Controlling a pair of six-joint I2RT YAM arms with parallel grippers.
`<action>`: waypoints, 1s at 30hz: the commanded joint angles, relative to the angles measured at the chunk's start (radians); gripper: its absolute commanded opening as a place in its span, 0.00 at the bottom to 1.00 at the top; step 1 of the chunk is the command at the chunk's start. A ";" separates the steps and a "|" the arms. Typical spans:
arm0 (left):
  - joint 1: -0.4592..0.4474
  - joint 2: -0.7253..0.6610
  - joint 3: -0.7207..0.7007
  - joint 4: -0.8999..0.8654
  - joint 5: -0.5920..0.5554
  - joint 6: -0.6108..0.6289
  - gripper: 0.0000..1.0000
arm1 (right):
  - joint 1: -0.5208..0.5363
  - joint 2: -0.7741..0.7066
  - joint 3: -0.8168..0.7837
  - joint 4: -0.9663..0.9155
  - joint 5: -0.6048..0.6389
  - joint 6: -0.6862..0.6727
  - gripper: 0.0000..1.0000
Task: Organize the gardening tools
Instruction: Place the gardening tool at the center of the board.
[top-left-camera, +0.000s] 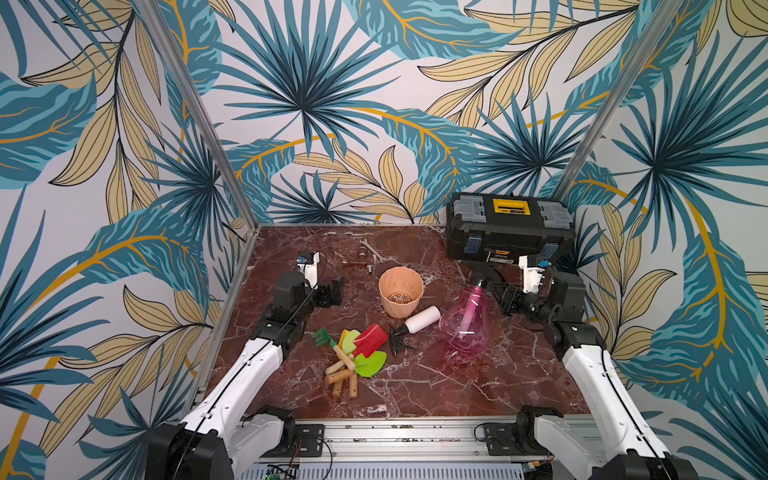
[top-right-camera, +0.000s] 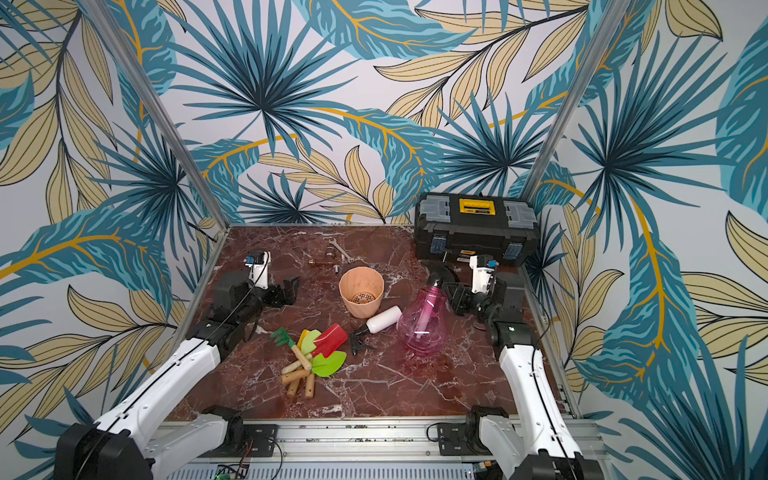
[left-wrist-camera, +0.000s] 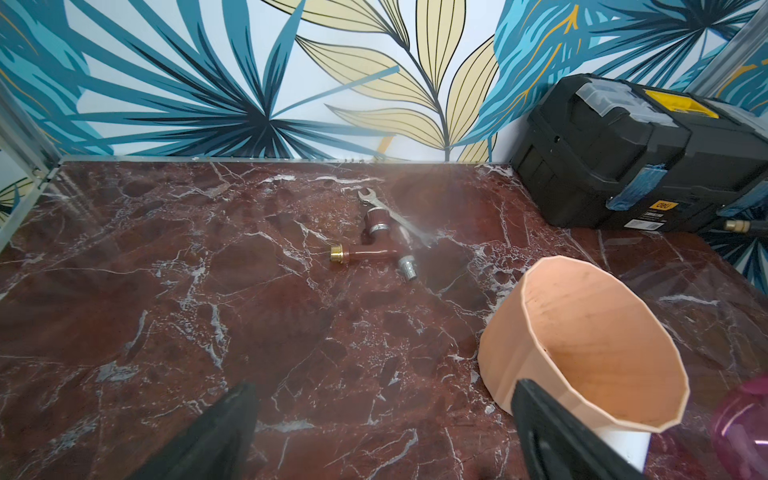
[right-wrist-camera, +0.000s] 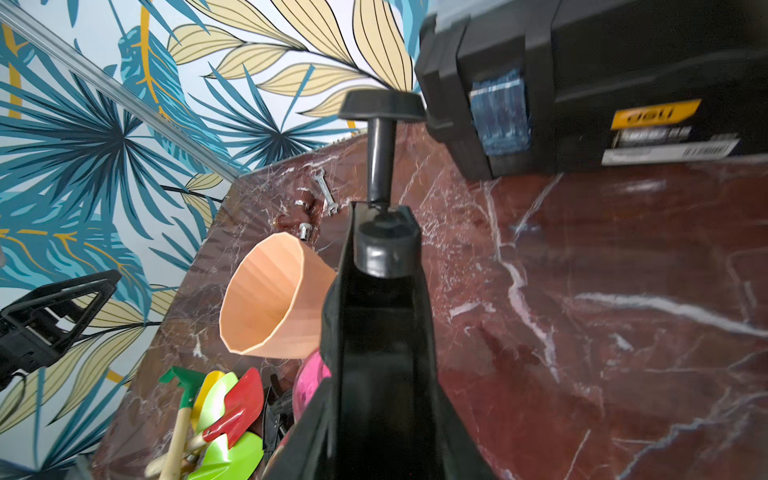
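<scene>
We log left pincer (top-left-camera: 334, 291) released above desk (top-left-camera: 436, 374) beside pot (top-left-camera: 400, 305) | right pincer (top-left-camera: 489, 289) clenched on black neck of pink sprayer (top-left-camera: 464, 322) | wooden-handled tools (top-left-camera: 353, 355) piled together

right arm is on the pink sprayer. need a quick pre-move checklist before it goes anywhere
1. Grip: ok, right end effector is closed on the black neck of the pink sprayer.
2. Sprayer base off the table: cannot tell.
3. Other arm: ok, left end effector is open, empty and beside the orange pot.
4. Pot ready: ok, upright with nothing inside.
5. Path to pot: not ok, the white bottle lies on its side between sprayer and pot.
6. Lid of the toolbox open: not ok, it is shut.
</scene>
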 joint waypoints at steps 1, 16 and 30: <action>-0.006 -0.032 0.022 -0.020 0.022 -0.012 1.00 | 0.029 -0.048 0.040 0.090 0.064 -0.060 0.14; -0.009 -0.062 -0.038 0.006 0.000 -0.018 1.00 | 0.345 0.099 -0.139 0.902 0.529 -0.307 0.13; -0.009 -0.106 -0.077 0.008 -0.022 0.010 1.00 | 0.368 0.371 -0.235 1.432 0.780 -0.275 0.13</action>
